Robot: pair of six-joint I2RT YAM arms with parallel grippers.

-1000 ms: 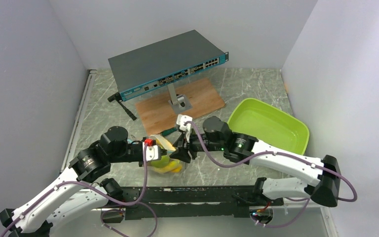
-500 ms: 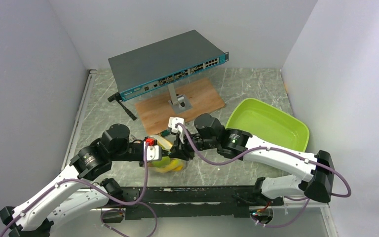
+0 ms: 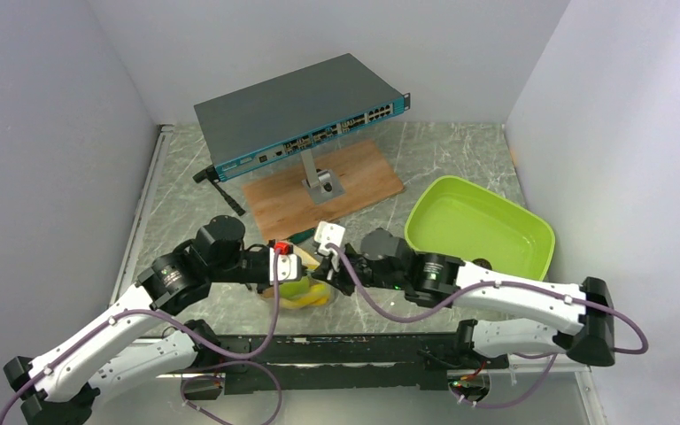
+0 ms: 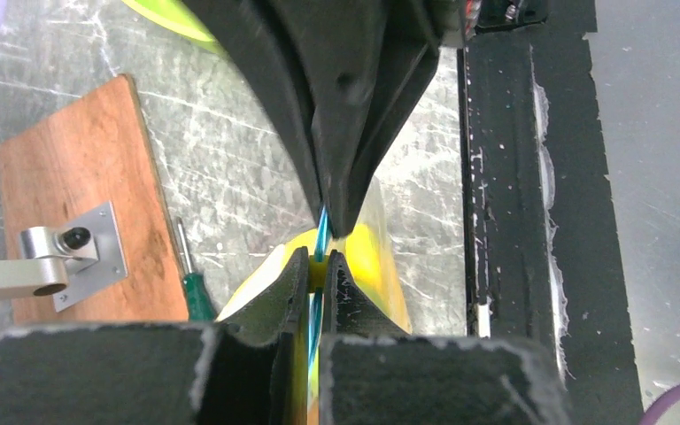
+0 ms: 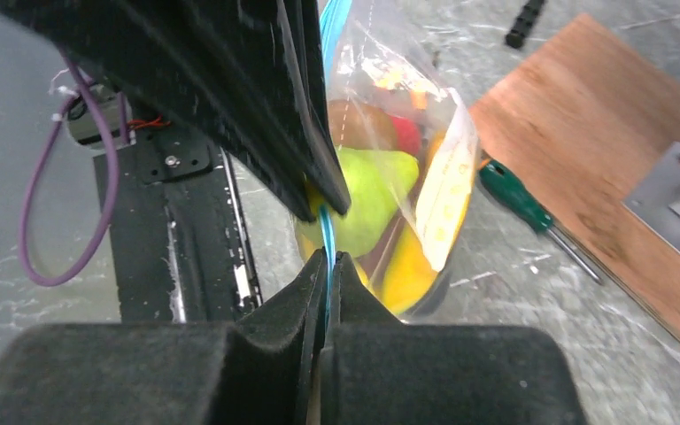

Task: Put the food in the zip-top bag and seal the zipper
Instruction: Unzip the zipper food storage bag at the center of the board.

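Grey-green marbled table is seen between pale walls, and near its front edge the zip-top bag is held up by its mouth. A green pear, a yellow piece, a brown round fruit and a reddish piece are packed together inside it. The zipper is pinched at two spots just beside each other. The left gripper is closed tight on it from one side, and the right gripper is clamped on it from the other. Whether the bag's bottom rests on the table cannot be told. A green-handled screwdriver is laid near the bag, beside a wooden board on which a metal bracket is fixed. Farther back a network switch is propped, and a lime-green tray is set off to the right.
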